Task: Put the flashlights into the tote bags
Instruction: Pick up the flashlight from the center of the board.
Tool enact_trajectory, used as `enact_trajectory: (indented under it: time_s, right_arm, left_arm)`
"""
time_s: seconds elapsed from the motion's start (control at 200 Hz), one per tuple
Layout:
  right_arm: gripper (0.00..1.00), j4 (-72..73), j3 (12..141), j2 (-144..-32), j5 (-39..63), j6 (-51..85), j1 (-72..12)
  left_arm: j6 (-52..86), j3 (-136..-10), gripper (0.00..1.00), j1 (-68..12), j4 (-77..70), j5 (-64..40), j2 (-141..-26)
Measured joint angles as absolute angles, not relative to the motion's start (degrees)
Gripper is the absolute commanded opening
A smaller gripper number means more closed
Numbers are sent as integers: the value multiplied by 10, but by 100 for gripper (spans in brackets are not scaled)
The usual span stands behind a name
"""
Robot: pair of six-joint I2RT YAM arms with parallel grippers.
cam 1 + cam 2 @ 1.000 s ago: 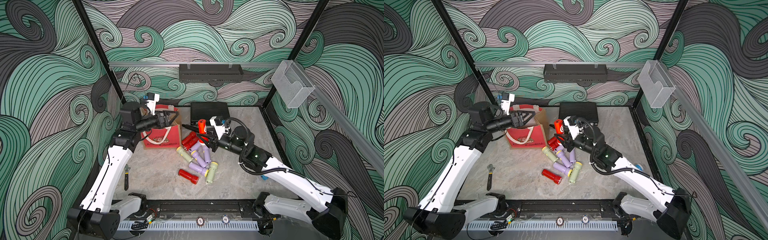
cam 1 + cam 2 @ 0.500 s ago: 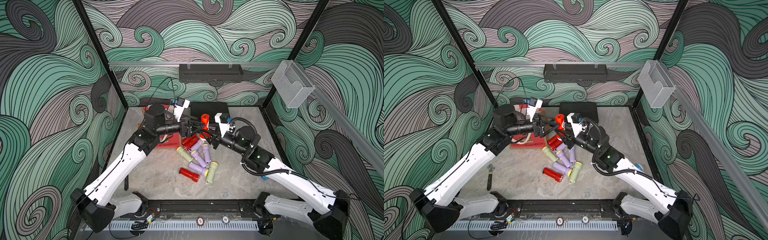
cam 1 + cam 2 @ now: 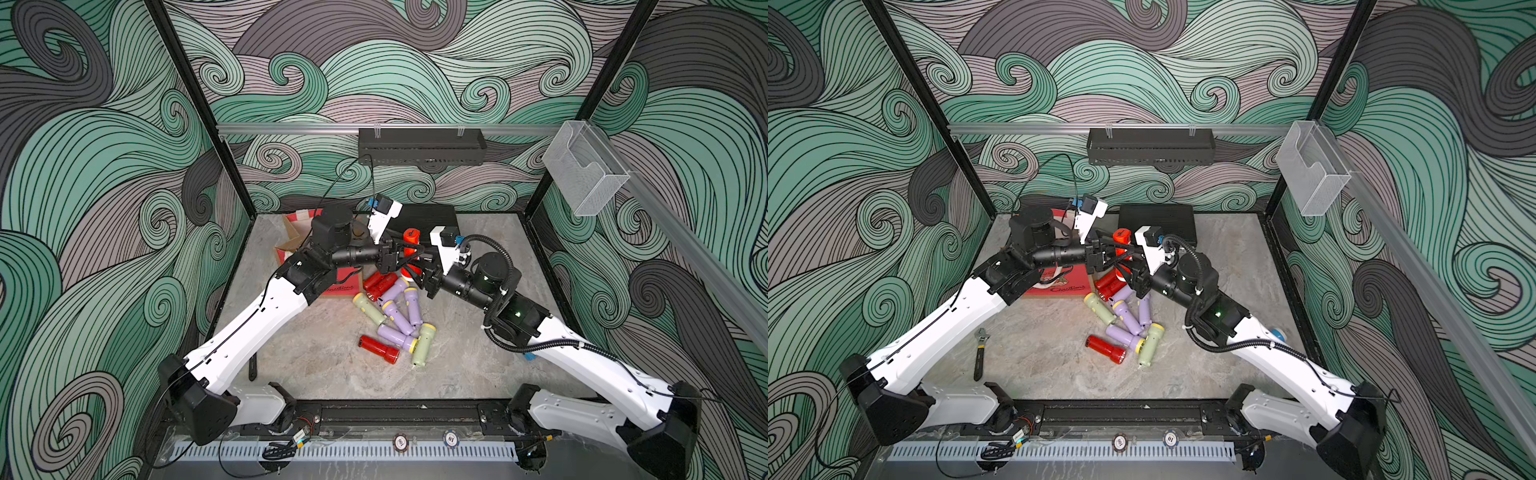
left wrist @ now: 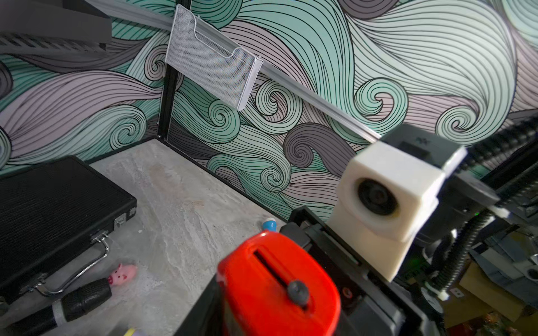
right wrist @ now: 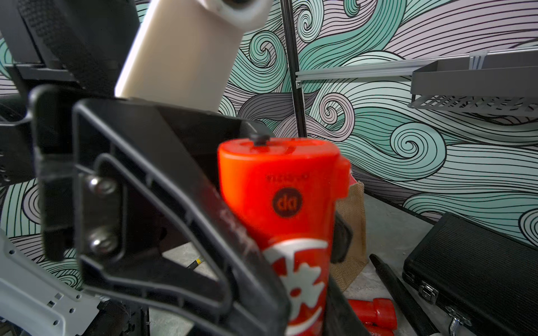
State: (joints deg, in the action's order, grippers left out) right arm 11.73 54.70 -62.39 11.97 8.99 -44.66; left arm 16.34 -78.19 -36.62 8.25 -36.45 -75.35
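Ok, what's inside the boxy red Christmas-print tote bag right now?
Of the boxy red tote bag, the printed front, a brown side panel, the red back rim and part of the open top show. The left arm lies across its opening, so most of the inside is hidden and its contents cannot be told.

A robot lab cell: swirl-printed walls point(image 3: 104, 166) and black frame posts point(image 3: 201, 112) enclose a marbled tabletop point(image 3: 324, 357)

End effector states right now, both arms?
Left end effector: closed on the red flashlight.
Right end effector: closed on the same flashlight, lower down.
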Motion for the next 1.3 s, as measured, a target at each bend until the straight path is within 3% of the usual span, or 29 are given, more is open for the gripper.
enact_trajectory:
  time_s: [0.39,0.686,0.901,1.302]
  right_arm:
    - [0,114,545,-628,103,94,-446]
    - [2,113,545,-638,69,86,-452]
    - [9,113,545,-644,41,70,-461]
    - [31,121,545,-669,29,55,-465]
  left_arm:
    - [151,-782,28,-368,86,-350,-762]
    - [152,-782,0,-368,84,-331,-771]
    - [153,-782,0,-373,93,-303,-771]
    - [161,-790,0,-373,139,-247,-772]
